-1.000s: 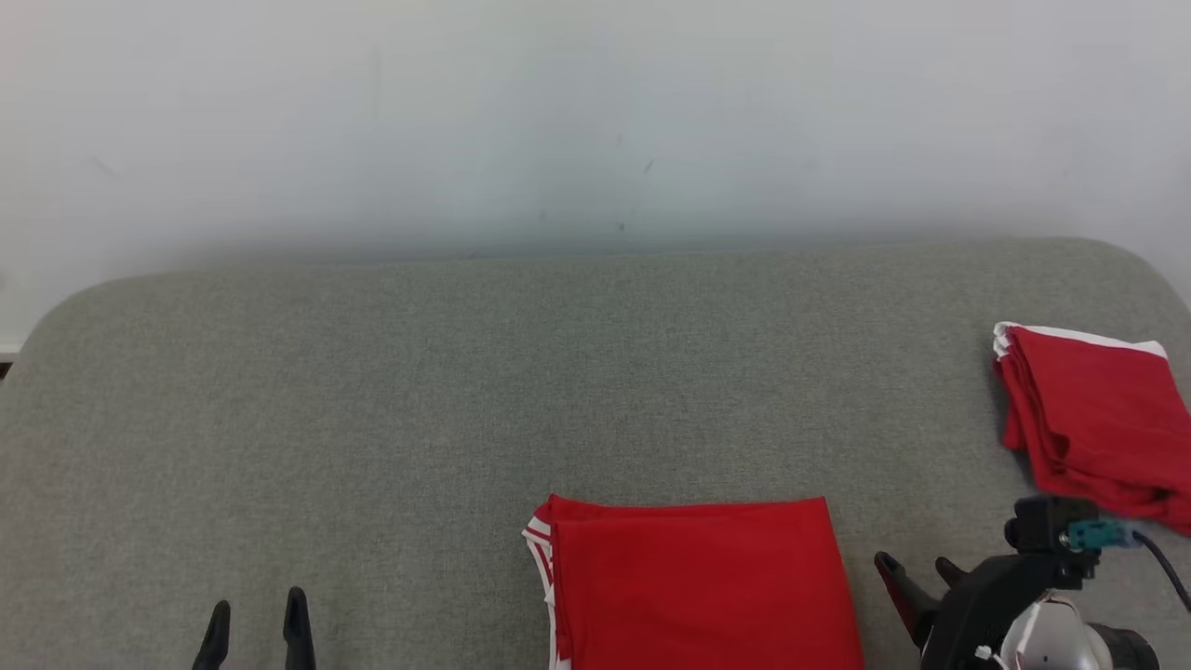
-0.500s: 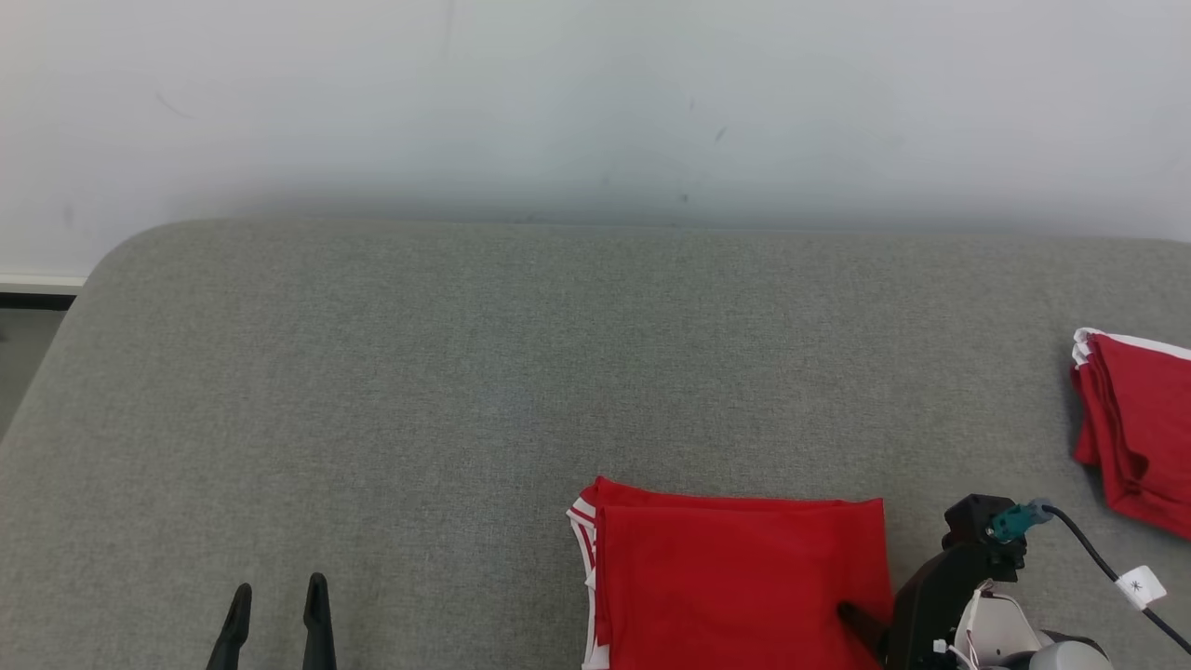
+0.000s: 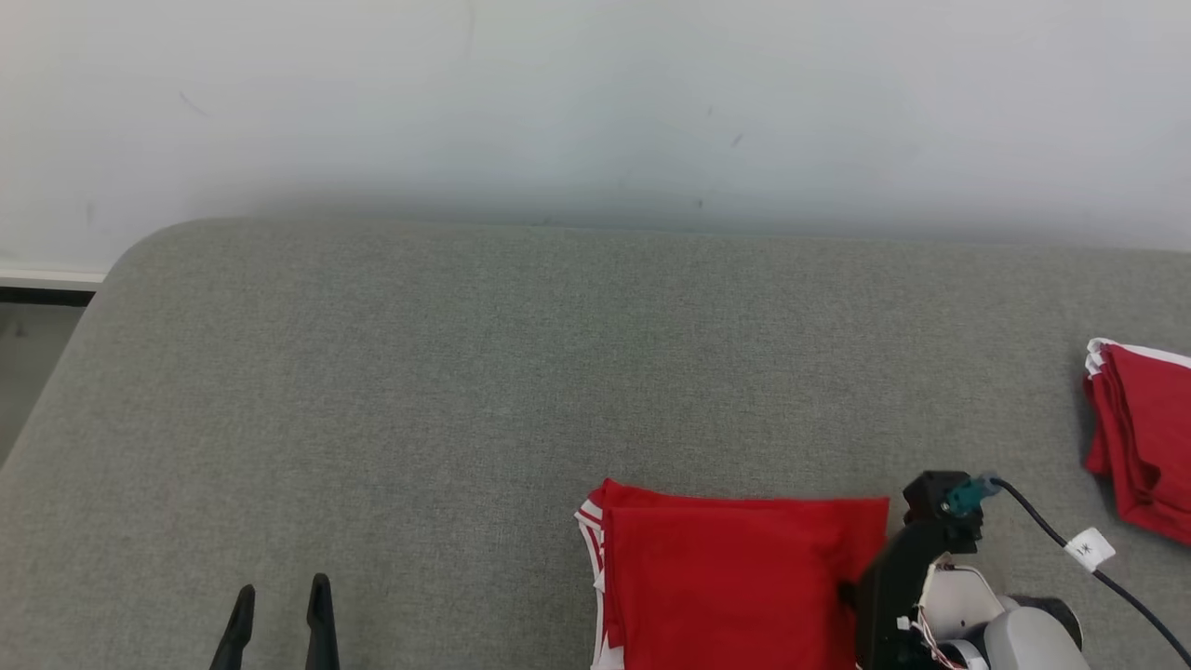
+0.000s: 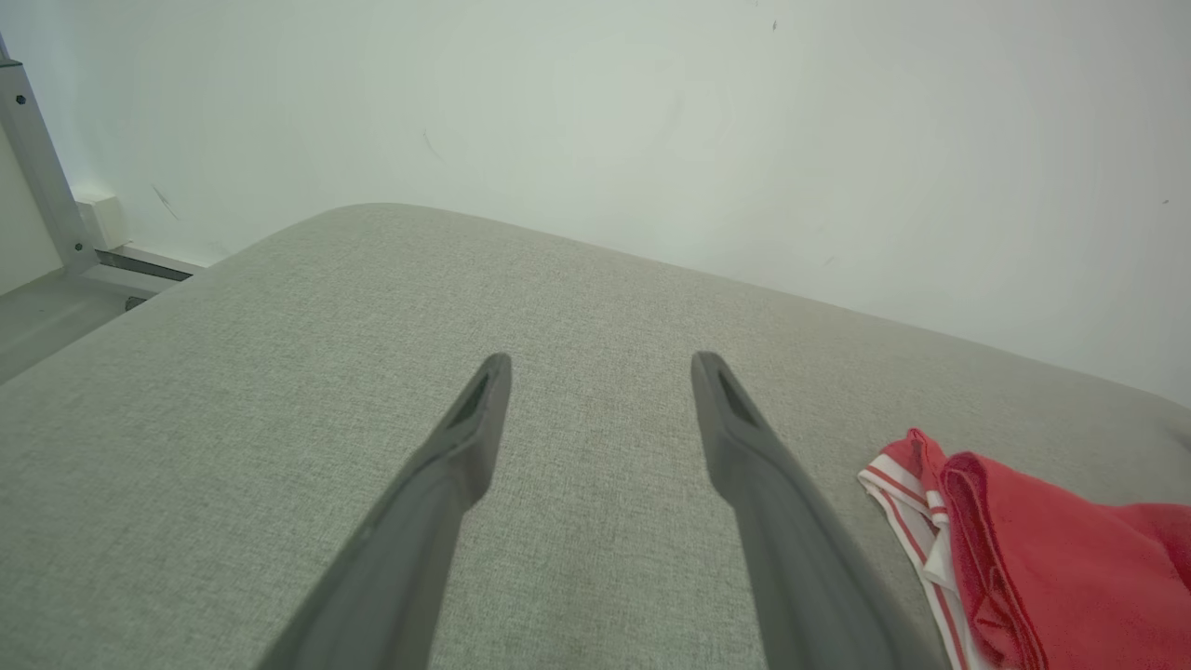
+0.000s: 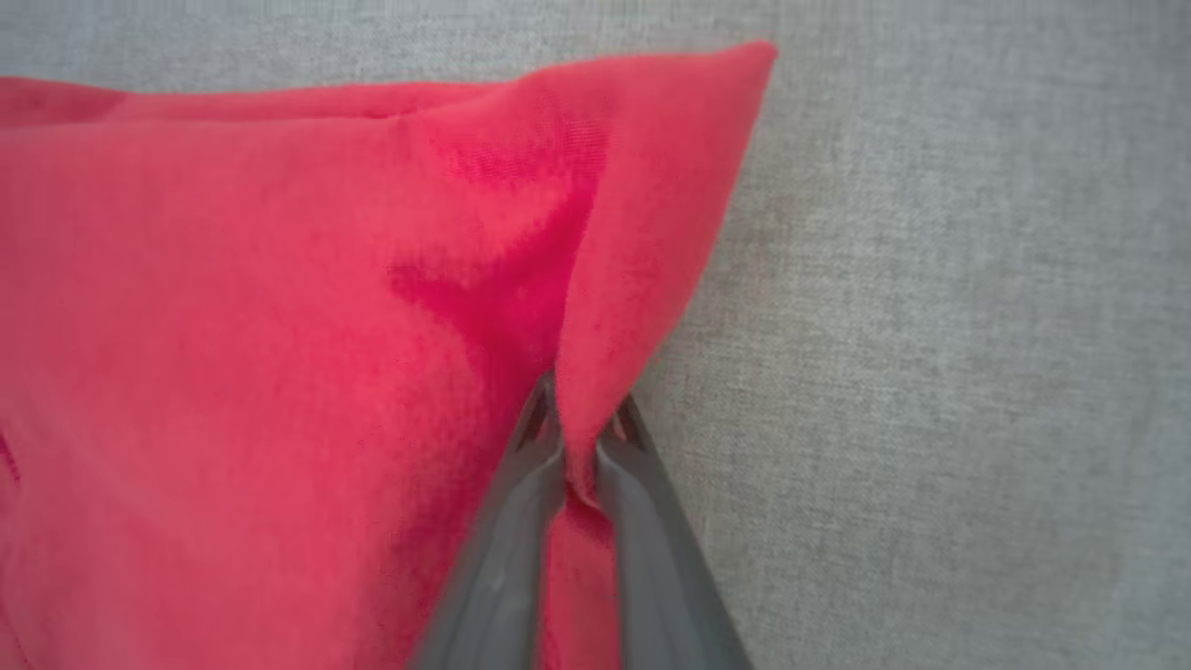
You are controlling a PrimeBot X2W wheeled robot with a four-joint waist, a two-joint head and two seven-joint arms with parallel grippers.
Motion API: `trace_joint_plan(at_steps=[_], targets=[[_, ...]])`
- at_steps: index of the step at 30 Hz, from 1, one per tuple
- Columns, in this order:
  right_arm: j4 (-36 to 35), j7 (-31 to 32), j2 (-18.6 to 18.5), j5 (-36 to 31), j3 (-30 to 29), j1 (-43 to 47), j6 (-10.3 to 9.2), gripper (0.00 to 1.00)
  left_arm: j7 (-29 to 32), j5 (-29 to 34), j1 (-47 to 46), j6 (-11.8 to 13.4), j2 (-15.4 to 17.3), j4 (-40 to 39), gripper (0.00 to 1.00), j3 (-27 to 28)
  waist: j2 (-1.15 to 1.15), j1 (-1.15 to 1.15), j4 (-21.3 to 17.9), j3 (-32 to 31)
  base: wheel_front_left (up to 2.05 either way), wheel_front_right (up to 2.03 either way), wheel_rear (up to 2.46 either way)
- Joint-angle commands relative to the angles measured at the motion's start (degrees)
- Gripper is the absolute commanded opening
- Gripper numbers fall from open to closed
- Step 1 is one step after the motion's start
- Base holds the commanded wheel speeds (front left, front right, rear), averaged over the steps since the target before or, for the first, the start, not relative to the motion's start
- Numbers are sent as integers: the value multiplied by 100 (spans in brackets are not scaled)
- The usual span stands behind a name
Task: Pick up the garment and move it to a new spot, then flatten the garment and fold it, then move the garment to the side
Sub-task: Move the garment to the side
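The right gripper [image 5: 582, 423] pinches the edge of the folded red garment [image 5: 279, 279], likely to drag it aside; the left gripper [image 4: 600, 372] hangs spread.

Both arms end in two long, matte dark-grey fingers [image 4: 744, 465] tapering to narrow tips, each with a shallow slot near its end: so the left gripper [image 4: 600, 372] and the right gripper [image 5: 584, 423]. The right one sits on an angular black wrist housing [image 3: 903, 577] topped by a teal connector [image 3: 963, 496], from which runs a thin black cable [image 3: 1033, 514] bearing a small white tag [image 3: 1089, 549]. Behind is a white and pale-grey forearm shell [image 3: 1019, 642] with fine red and white wires [image 3: 926, 633]
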Motion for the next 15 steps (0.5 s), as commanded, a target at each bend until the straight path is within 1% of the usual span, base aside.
trace_joint_plan(at_steps=[1,5,8,9,15], targets=[[20,-83,0,-139,59,-156,-14,0,-16,10,-31,26,2,-29,100,57,0,0,-50,-7,0,0,0],[-44,23,-1,-425,169,-452,-14,0,-26,-1,-21,65,16,-105,100,138,0,0,-204,31,0,0,0],[-111,351,-8,-723,270,-796,-15,0,-31,18,-52,54,0,-155,100,156,0,0,-394,87,0,0,0],[-154,477,-59,-798,311,-941,-14,0,-32,38,-84,46,-10,-169,100,154,0,0,-457,110,0,0,0],[-329,1120,-811,-947,442,-1880,-14,0,-41,107,-421,-73,-71,-271,100,96,0,0,-788,351,0,0,0]])
